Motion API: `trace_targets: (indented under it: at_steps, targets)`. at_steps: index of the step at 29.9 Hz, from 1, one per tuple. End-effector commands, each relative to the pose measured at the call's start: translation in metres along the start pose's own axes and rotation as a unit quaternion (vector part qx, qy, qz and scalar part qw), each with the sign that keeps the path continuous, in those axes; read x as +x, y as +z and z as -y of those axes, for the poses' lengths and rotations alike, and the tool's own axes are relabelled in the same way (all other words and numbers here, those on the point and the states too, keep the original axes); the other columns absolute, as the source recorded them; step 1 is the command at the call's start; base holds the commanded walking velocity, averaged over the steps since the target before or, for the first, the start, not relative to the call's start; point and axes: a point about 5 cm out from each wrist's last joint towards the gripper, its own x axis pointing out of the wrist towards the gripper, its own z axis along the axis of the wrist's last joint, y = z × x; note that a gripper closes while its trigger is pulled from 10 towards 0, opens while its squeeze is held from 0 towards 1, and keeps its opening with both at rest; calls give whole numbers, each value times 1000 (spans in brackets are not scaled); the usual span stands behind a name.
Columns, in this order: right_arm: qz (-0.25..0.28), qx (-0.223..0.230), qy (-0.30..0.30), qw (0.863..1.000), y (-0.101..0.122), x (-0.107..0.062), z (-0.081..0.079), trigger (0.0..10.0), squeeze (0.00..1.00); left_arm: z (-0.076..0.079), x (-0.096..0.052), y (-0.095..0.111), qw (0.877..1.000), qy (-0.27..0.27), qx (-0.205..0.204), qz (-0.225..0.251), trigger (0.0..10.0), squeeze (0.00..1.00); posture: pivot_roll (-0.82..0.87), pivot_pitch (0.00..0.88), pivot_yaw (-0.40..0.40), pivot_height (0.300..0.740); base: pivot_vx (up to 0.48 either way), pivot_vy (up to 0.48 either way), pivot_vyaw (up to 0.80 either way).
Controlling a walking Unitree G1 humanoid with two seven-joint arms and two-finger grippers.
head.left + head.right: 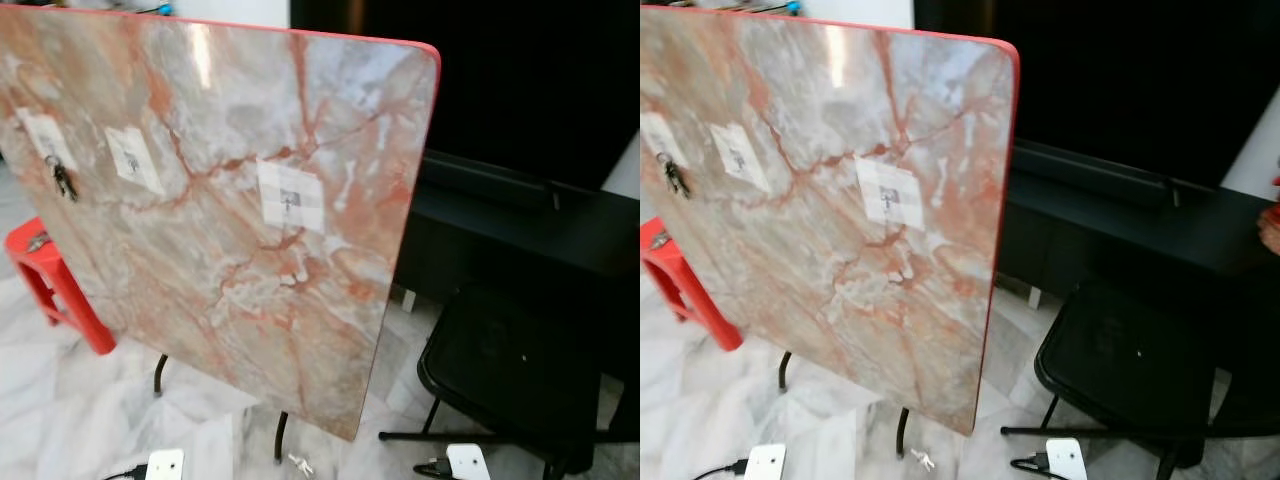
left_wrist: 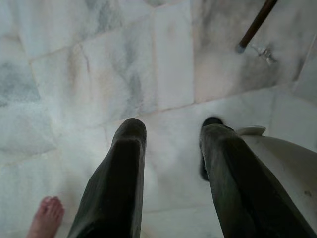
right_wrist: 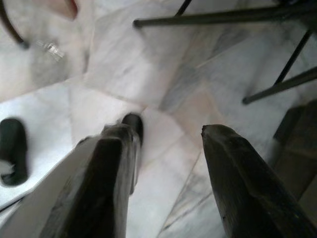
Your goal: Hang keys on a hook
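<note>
A marble-patterned board with a red edge stands tilted upright on thin black legs. Three white hook pads are stuck to it. A dark bunch of keys hangs from the leftmost hook. The middle hook and the right hook are bare. My left gripper hangs open over the marble floor with nothing between its fingers. My right gripper also points down at the floor, open and holding nothing.
A red plastic stool stands left of the board. A black folding chair and a low black cabinet are on the right. A small metal piece lies on the floor by a board leg. A person's toes are near my left gripper.
</note>
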Motion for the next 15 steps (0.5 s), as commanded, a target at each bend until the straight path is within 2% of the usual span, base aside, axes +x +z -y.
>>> trace_targets:
  at_steps: [1, 15]
  targets:
    - [11, -5, 6, 1000, 7, 0, -4, 10000, 0, -4, -1, -6, 1000, 4, 7, -10, 10000, 0, 19, 0, -33, 727, 0, 480, 0]
    - [14, 2, 6, 1000, 8, 0, -5, 10000, 0, -7, -1, -13, 1000, 5, 2, -20, 10000, 0, 29, 0, -33, 727, 0, 480, 0]
